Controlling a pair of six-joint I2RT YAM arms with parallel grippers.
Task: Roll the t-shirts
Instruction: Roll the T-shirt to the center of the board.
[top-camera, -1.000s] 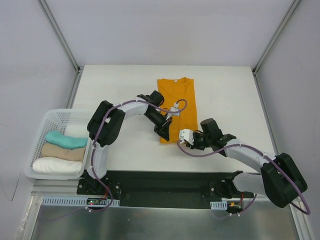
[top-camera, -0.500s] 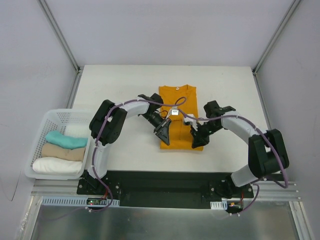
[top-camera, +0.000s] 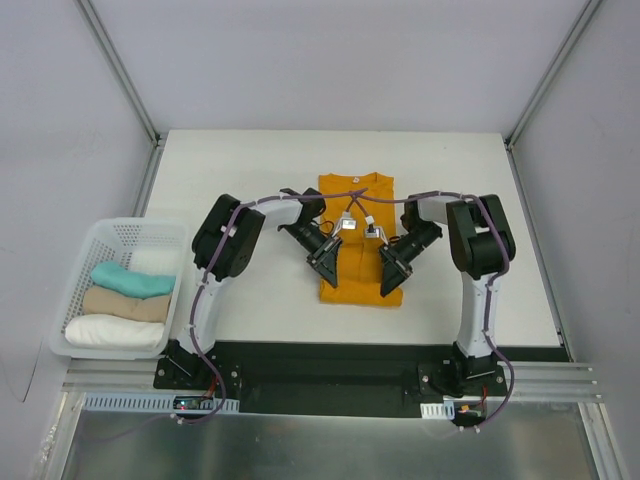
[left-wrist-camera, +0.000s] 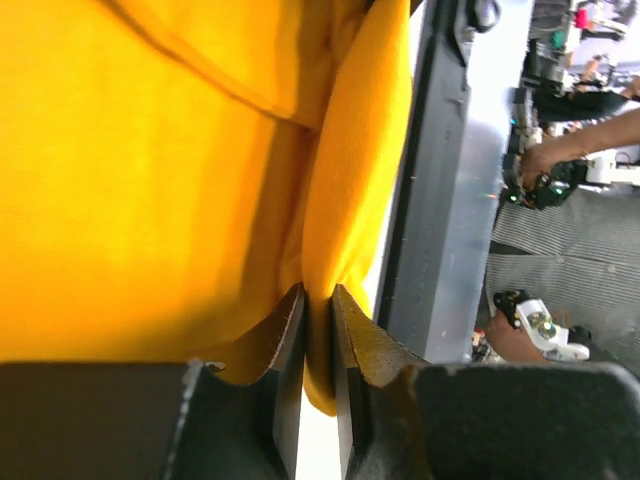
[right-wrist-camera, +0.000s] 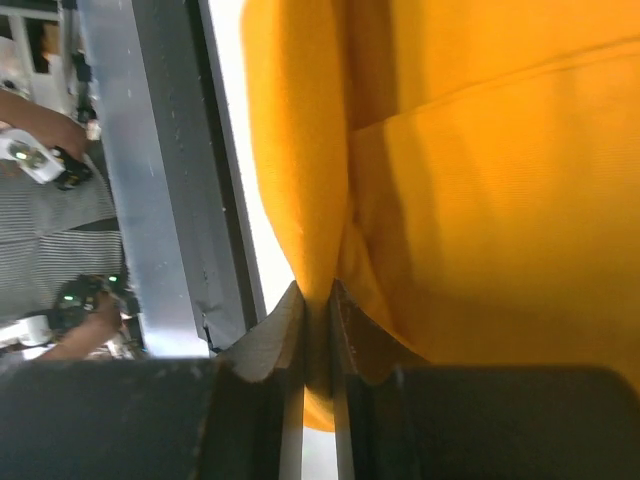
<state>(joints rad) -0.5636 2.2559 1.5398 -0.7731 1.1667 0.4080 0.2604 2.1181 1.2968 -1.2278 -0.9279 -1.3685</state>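
The mustard-orange t-shirt (top-camera: 360, 262) lies folded into a long strip in the middle of the white table (top-camera: 240, 170), neck at the far end. My left gripper (top-camera: 328, 276) sits at its near left corner. In the left wrist view the gripper (left-wrist-camera: 318, 300) is shut on a raised fold of the orange fabric (left-wrist-camera: 150, 180). My right gripper (top-camera: 392, 284) sits at the near right corner. The right wrist view shows this gripper (right-wrist-camera: 318, 300) pinching a fold of the same cloth (right-wrist-camera: 500, 200). Both near corners are held close to the table.
A white plastic basket (top-camera: 75, 268) stands at the table's left edge and holds rolled cloths: teal (top-camera: 130, 280), tan (top-camera: 125, 305) and white (top-camera: 110, 332). A black rail (top-camera: 320, 365) runs along the near edge between the arm bases.
My right arm has swung round at the shirt's near right corner and closed on it. The left gripper has stayed at the near left corner.
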